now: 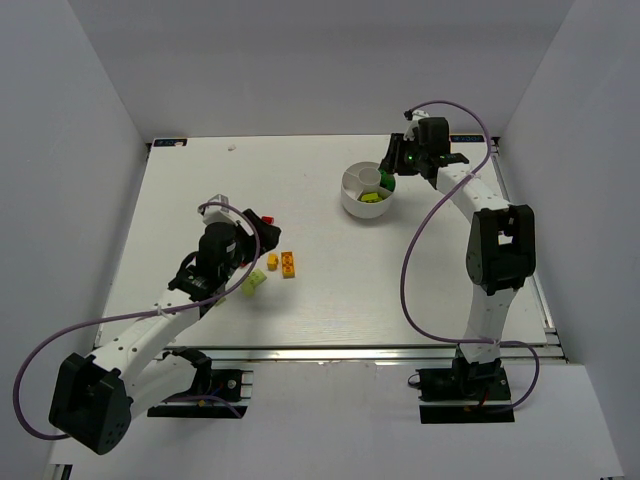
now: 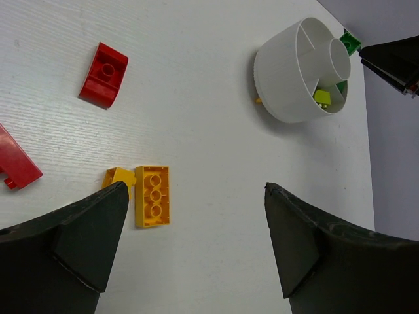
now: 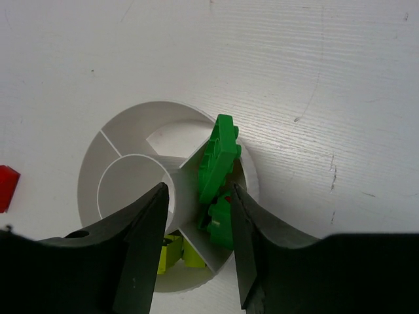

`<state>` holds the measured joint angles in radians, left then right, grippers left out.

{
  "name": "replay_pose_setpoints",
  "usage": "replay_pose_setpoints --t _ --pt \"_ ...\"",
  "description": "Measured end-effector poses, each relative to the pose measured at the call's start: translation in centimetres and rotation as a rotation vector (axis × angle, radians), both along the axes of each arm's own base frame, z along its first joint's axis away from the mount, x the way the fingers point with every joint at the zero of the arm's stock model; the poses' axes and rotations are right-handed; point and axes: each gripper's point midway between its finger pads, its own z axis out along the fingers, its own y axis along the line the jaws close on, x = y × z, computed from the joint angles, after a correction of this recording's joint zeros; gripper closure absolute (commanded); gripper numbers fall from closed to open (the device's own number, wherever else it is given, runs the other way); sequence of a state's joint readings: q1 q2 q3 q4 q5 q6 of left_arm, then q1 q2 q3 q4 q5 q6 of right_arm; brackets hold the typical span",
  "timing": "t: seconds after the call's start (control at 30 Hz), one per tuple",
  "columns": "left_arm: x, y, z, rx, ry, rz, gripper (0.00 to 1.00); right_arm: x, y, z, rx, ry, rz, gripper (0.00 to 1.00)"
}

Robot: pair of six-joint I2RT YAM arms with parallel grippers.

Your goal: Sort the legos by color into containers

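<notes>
The round white dish [image 1: 352, 198] stands at the back right of the table. My right gripper [image 1: 396, 163] hovers open over its right side. In the right wrist view my jaws [image 3: 198, 190] straddle a wedge that holds two green bricks. One of them [image 3: 219, 157] leans upright over the rim and the other [image 3: 219, 221] lies below it. Neither jaw touches them. Lime bricks [image 3: 171, 252] lie in the neighbouring wedge. My left gripper [image 2: 195, 190] is open and empty above the table. It is just behind an orange-yellow brick [image 2: 152, 195] and a small yellow piece [image 2: 118, 176].
A red curved brick [image 2: 103, 74] and another red brick [image 2: 14, 163] lie left of the yellow ones. A lime brick [image 1: 254, 283] lies by the left arm. A small yellow piece [image 2: 258, 100] peeks out at the dish's base. The table's back edge is close behind the dish.
</notes>
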<state>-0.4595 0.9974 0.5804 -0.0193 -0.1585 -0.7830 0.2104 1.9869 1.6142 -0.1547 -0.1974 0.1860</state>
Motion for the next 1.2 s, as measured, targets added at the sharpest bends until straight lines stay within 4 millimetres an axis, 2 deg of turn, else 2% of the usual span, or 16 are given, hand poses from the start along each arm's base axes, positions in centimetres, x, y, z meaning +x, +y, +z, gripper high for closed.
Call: replay_pose_setpoints --t 0.13,0.23,0.27,0.33,0.37,0.4,0.43,0.57,0.6,0.63,0.8,0.87,0.93,0.97,1.0,1.2 --pt "0.0 0.4 -0.3 0.003 0.015 0.026 0.07 0.0 -0.1 0.0 0.004 0.000 0.002 0.51" --pt "0.0 1.0 -0.4 0.001 0.028 0.058 0.16 0.1 -0.6 0.1 0.009 0.001 -0.002 0.46" --pt "-0.1 1.1 -0.4 -0.001 0.030 0.066 0.20 0.2 -0.8 0.1 0.010 0.002 -0.006 0.38" --pt "-0.1 1.6 -0.2 -0.008 0.027 0.088 0.38 0.3 -1.5 0.2 0.017 0.001 -0.005 0.24" --pt "-0.1 1.8 0.0 -0.010 0.024 0.098 0.46 0.4 -2.0 0.2 0.013 -0.003 0.000 0.11" --pt "-0.1 2.1 0.2 -0.017 0.021 0.110 0.60 0.4 -2.4 0.4 0.009 -0.010 0.011 0.11" --pt "-0.2 2.3 0.4 -0.025 0.018 0.121 0.66 0.4 -2.7 0.6 0.002 -0.021 0.029 0.10" --pt "-0.3 3.6 0.7 -0.029 0.021 0.168 0.75 -0.4 -3.6 2.7 -0.001 -0.097 0.147 0.11" --pt "-0.2 4.2 0.8 -0.032 0.022 0.186 0.75 -1.1 -3.7 3.9 0.014 -0.133 0.205 0.10" --pt "-0.2 4.7 0.6 -0.033 0.034 0.203 0.65 -1.8 -3.6 4.7 0.031 -0.159 0.254 0.11" --pt "-0.6 7.4 -1.4 -0.020 0.135 0.295 0.34 -5.8 -2.6 9.3 0.087 -0.322 0.559 0.44" --pt "-0.9 8.3 -2.3 -0.008 0.185 0.326 0.17 -7.4 -1.7 9.6 0.091 -0.349 0.658 0.61" --pt "-1.2 8.8 -3.0 0.003 0.233 0.348 0.11 -9.2 -0.5 9.3 0.080 -0.367 0.753 0.72" --pt "-1.3 8.9 -3.2 0.006 0.255 0.357 0.08 -9.9 0.0 9.0 0.073 -0.368 0.783 0.87" --pt "-1.4 9.1 -3.4 0.011 0.277 0.366 0.04 -10.5 0.2 8.2 0.069 -0.355 0.803 0.92" --pt "-1.3 9.8 -3.6 0.030 0.368 0.404 0.02 -15.2 3.4 6.7 0.026 -0.346 0.927 0.72"
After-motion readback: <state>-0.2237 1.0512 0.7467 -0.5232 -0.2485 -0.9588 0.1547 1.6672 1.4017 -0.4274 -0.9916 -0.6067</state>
